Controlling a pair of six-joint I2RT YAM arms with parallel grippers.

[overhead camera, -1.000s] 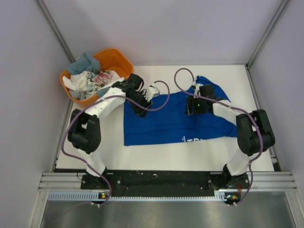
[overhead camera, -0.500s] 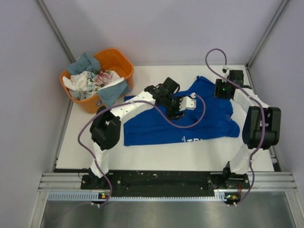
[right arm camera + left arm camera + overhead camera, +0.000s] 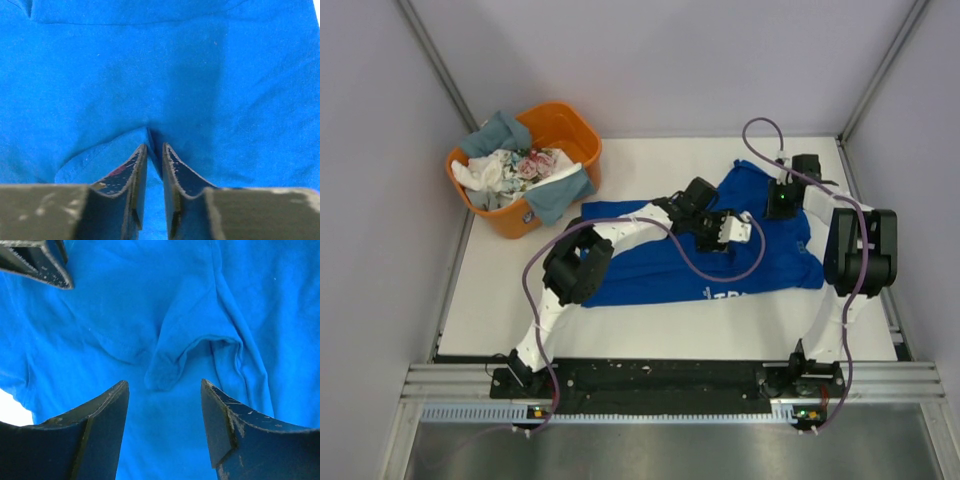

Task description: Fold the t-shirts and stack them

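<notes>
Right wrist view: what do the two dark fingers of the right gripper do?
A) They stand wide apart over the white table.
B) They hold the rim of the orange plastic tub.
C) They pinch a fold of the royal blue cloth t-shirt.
C: the right gripper has its fingers almost together, a ridge of the royal blue cloth t-shirt caught between them.

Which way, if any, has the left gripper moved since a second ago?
Yes. The left gripper moved right, away from the tub, toward the middle of the shirt.
</notes>
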